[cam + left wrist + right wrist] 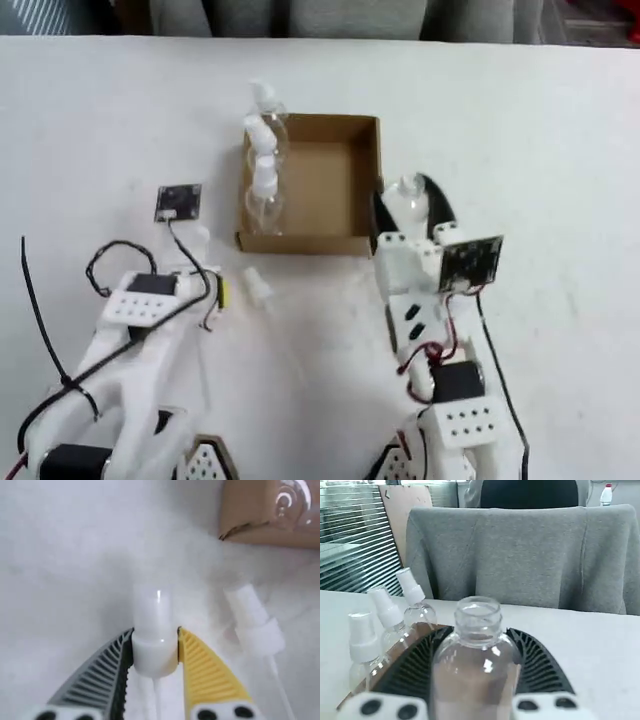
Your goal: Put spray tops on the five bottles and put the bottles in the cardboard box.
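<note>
My left gripper [155,647] is shut on a white spray top [154,630] just above the white table; in the high view the left gripper [200,245] sits left of the cardboard box [340,245]. A second spray top [252,622] lies loose beside it, and the same spray top [257,283] shows in front of the box. My right gripper [477,655] is shut on a clear open-necked bottle [475,655], held upright at the box's right side [410,200]. Three capped bottles [265,160] stand along the box's left wall [387,620].
The box's right half [335,180] has free floor. A grey upholstered chair back [520,555] stands beyond the table's far edge. Black cables [120,260] loop over the left arm. Open table lies to the far right and far left.
</note>
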Tool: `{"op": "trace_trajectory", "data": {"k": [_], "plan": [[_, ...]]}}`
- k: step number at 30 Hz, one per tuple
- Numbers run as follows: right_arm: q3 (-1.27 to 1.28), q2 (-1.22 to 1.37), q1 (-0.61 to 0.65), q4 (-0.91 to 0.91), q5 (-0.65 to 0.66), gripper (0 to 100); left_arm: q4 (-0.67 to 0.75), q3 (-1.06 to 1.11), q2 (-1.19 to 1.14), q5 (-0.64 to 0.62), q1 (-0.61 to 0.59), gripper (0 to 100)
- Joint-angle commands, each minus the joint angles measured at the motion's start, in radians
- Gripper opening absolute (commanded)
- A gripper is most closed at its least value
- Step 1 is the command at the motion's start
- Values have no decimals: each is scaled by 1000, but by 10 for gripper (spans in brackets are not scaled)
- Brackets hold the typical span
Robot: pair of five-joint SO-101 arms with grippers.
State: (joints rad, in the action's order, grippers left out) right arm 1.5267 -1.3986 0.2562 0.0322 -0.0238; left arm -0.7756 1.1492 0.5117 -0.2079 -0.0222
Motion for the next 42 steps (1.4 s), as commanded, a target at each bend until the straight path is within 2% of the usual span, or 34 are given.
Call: {"op": "trace_trajectory", "data": {"k": [1, 7, 12, 19, 23, 27, 35, 39, 42], "plan": [[15, -114, 73, 97, -12, 15, 26, -74, 42, 6, -50, 21], [69, -266, 157, 245, -12, 15, 18, -241, 44, -2, -131, 21], [138, -404, 216, 331, -12, 15, 17, -368, 73, -2, -133, 21], [160, -400, 278, 337, -12, 15, 26, -448, 383, -5, -120, 22], [164, -400, 306, 338, -14, 15, 28, -486, 556, -5, -45, 22], [164, -400, 335, 367, -14, 15, 118, -543, 644, -5, 51, 22], [164, -401, 412, 435, -14, 15, 385, -628, 653, -3, 260, 22], [164, -401, 407, 437, -12, 15, 399, -646, 638, -3, 387, 22], [164, -401, 406, 437, -12, 15, 413, -649, 568, 0, 424, 22]]}}
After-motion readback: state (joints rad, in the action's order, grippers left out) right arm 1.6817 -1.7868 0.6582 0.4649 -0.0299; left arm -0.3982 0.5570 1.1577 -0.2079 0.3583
